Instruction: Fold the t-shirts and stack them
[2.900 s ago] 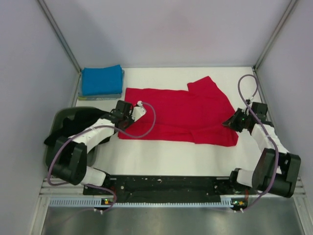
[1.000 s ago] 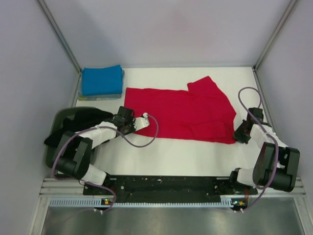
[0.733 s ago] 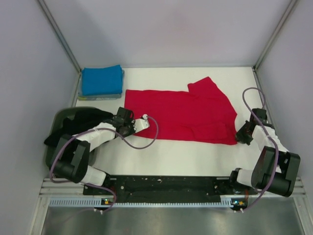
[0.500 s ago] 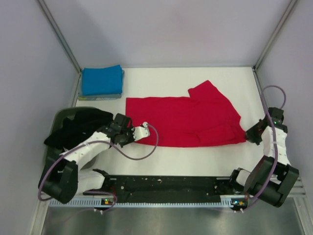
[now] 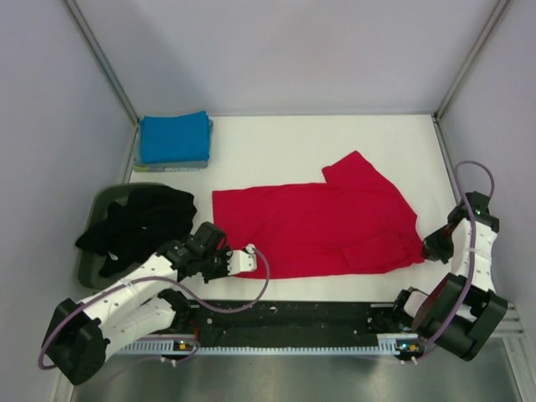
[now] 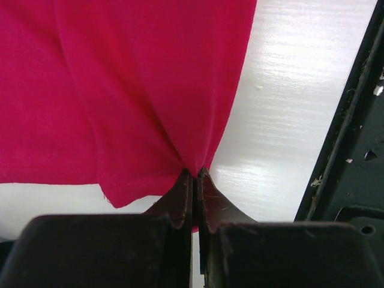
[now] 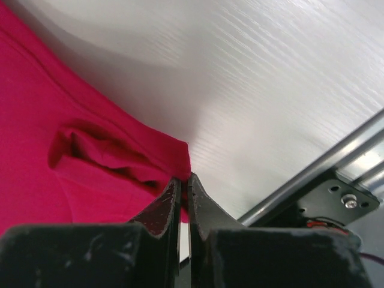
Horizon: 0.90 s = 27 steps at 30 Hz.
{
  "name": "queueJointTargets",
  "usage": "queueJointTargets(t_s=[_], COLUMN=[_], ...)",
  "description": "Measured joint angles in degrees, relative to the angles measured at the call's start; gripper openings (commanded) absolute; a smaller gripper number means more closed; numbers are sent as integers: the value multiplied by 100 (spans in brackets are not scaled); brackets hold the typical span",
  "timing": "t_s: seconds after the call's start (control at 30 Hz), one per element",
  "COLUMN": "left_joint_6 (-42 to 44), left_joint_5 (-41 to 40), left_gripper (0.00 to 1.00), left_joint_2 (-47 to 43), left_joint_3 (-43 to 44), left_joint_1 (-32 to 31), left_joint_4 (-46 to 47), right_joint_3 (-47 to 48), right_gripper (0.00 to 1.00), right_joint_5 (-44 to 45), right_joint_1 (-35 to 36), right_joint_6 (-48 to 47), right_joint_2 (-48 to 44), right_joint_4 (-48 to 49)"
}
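Red t-shirt [image 5: 314,226] lies flat on the table [image 5: 285,138], stretched btw my two grippers, w/ one sleeve [image 5: 356,167] poking out on the far side, nearer my R one. My L gripper [image 6: 195,174] is clamped tight on a near hem corner, and the cloth bunches into a pleat right at the tips. My R gripper [image 7: 183,179] is pinched on the opposite near corner, w/ a small wrinkle just ahead of it.

Cloth looks thin, light, v. soft. No stiffness, so I'd expect it to sag wherever I'm not holding it and drag on the table rather than move as one piece. Best holds: corners/hems, both at once, pulled taut. Each pinch has only an edge sliver, so a sharp tug could slip it out.

Blue t-shirt [image 5: 173,136] sits folded well beyond my L gripper. Black t-shirt [image 5: 138,219] is heaped in the tub [image 5: 86,266] on its outer side.
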Motion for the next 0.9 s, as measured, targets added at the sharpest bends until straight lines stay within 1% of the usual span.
queueJointTargets(t_s=[0.17,0.2,0.23,0.27,0.3,0.33,0.37,0.4,0.5,0.53,0.57,0.7,0.8,0.9], left_joint_6=[164,197,240,295,350,387,411,433,417,387,354,-28,-407,-789], left_joint_5=[-210,-254,-297,-326,-354,-382,-415,-446,-487,-505,-518,-498,-490,-380], left_gripper=[0,9,28,43,54,61,66,70,80,83,86,87,83,73], left_joint_2=[20,44,76,118,160,188,205,203,179,151,127,192,678,1563], left_joint_3=[2,2,2,2,2,2,2,4,201,393,564,1591,2317,3080], left_joint_1=[-44,-46,-50,-52,-55,-61,-70,-74,-74,-74,-74,7,129,439], left_joint_4=[-140,-162,-186,-208,-225,-256,-299,-352,-658,-772,-820,-732,-533,-387], right_joint_3=[24,24,28,46,55,57,63,92,372,592,769,1600,2052,2461], right_gripper=[0,2,23,47,63,69,73,74,78,82,87,87,87,87], right_joint_5=[332,378,446,503,573,651,728,809,1073,1137,1141,815,586,313], right_joint_1=[-90,-116,-138,-162,-186,-201,-236,-275,-352,-365,-367,-284,205,964], right_joint_6=[76,94,127,162,225,275,313,339,389,382,352,61,-286,-669], right_joint_2=[20,28,42,57,61,61,63,70,122,168,203,361,514,863], right_joint_4=[-446,-509,-590,-669,-713,-741,-769,-813,-905,-905,-879,-479,24,463])
